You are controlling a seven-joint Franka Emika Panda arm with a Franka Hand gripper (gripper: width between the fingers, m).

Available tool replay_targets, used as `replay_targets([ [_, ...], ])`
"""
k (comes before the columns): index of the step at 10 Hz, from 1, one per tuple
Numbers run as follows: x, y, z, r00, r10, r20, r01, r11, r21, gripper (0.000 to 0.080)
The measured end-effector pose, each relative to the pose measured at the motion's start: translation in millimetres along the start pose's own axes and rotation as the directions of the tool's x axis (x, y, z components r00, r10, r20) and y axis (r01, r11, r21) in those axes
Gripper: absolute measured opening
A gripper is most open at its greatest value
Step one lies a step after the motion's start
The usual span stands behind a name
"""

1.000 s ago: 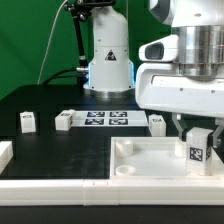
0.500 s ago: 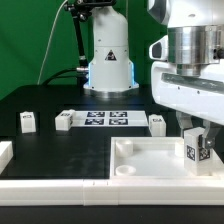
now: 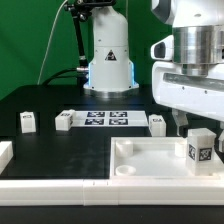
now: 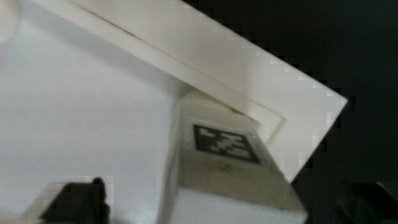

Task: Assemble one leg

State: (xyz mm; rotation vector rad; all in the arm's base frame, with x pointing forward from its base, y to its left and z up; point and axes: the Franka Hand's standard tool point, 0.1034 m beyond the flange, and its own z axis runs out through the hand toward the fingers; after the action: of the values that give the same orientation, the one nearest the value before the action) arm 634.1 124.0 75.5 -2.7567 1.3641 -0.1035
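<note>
Exterior view had the gripper (image 3: 193, 122) low over the white tray piece (image 3: 150, 160), its near-right corner as that view sees it. The leg (image 3: 201, 149) stood upright in that corner, directly below the fingers, tag facing the camera. One dark finger (image 3: 179, 121) showed just above and beside the leg's top. The jaws had let go of the leg.

Only the exterior view showed the spare legs: one (image 3: 28, 121) and another (image 3: 65, 120) well off to the side of the tool, a third (image 3: 157, 122) near it, plus the marker board (image 3: 106, 118) between them.

Only the wrist view showed the leg (image 4: 228, 165) seated against the tray's corner walls (image 4: 214, 60), tag visible, with a dark fingertip (image 4: 75, 200) beside it.

Versus 1.0 s ago: the gripper had turned in place; the leg sat a little lower in the corner. Spare legs unchanged.
</note>
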Motion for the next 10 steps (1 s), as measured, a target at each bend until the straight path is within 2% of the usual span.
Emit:
replay_targets([
  [2, -2.6, -1.4, 0.1, 0.965, -0.261, 0.000, 0.261, 0.965, 0.001, 0.0647],
  [4, -1.9, -1.2, 0.1, 0.901, -0.433, 0.000, 0.433, 0.901, 0.002, 0.0649],
  [6, -1.8, -1.1, 0.2, 0.784, -0.620, -0.003, 0.620, 0.784, -0.005, 0.0649],
  [10, 2.5, 0.8, 0.2, 0.541, -0.841, -0.004, 0.841, 0.541, -0.010, 0.0649],
])
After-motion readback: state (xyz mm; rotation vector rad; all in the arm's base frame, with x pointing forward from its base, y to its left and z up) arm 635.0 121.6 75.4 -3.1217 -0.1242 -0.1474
